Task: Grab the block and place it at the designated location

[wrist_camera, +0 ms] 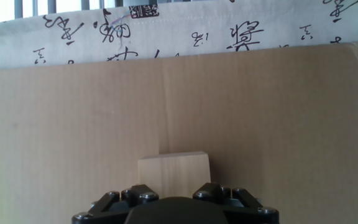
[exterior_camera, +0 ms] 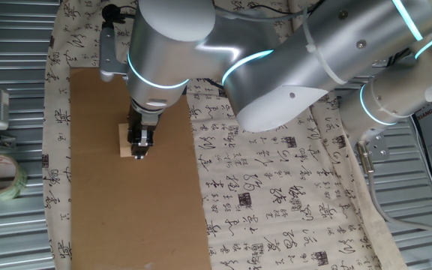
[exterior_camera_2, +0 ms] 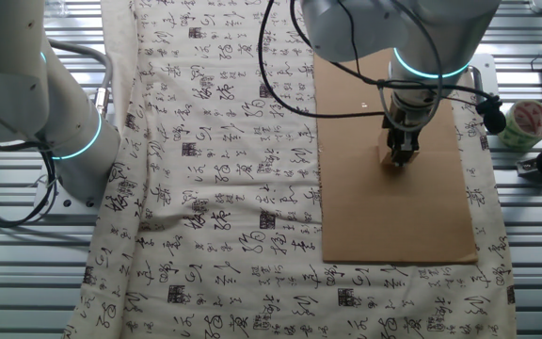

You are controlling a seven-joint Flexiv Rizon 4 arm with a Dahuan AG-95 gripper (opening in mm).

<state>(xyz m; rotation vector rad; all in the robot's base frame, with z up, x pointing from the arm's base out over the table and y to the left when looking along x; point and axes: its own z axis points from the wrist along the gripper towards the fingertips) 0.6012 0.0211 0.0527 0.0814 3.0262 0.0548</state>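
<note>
Claw (exterior_camera: 139, 148) straddles block (exterior_camera: 126, 140) (resting on cardboard (exterior_camera: 126, 217)).

The block (wrist_camera: 173, 175) is pale tan, plain and smooth. It sits on a flat brown cardboard sheet (exterior_camera: 141, 210), unpatterned but for a faint crease line. Under that lies a cream cloth (exterior_camera_2: 224, 188) printed all over with black calligraphy and small seal stamps. The arm (exterior_camera: 291, 60) is silver-grey with glowing cyan rings; the gripper (exterior_camera: 139, 142) is black. The desk (exterior_camera: 13, 232) is ribbed grey metal
</note>
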